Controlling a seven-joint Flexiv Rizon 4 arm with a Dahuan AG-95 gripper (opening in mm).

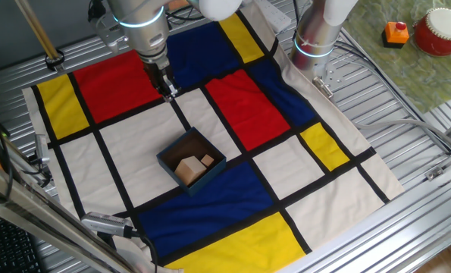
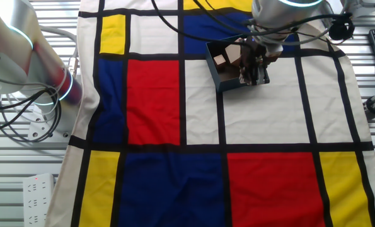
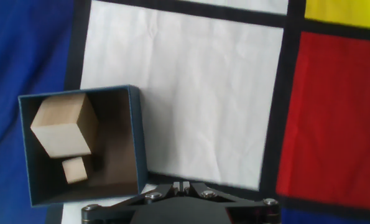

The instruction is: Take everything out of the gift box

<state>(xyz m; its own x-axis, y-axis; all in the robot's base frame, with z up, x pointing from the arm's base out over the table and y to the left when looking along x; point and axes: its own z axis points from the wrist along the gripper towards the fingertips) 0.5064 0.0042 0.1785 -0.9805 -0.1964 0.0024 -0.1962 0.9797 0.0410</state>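
Observation:
The gift box (image 1: 167, 155) is a small dark blue box with a brown inside, sitting on a white cloth square. It also shows in the other fixed view (image 2: 213, 63) and at lower left in the hand view (image 3: 135, 134). Two light tan wooden blocks lie inside it: a larger one (image 3: 64, 124) and a smaller one (image 3: 75, 170), also seen in one fixed view (image 1: 187, 166) (image 1: 207, 161). My gripper (image 1: 167, 90) hovers above the cloth beside the box, fingers together and empty. In the hand view the fingertips (image 3: 182, 185) touch.
A checked cloth of red, blue, yellow and white squares (image 1: 240, 106) covers the metal table. A second arm's base (image 1: 316, 38) stands at the cloth's far edge. An orange item (image 1: 396, 32) and a red-and-white pot (image 1: 441, 30) sit off the cloth.

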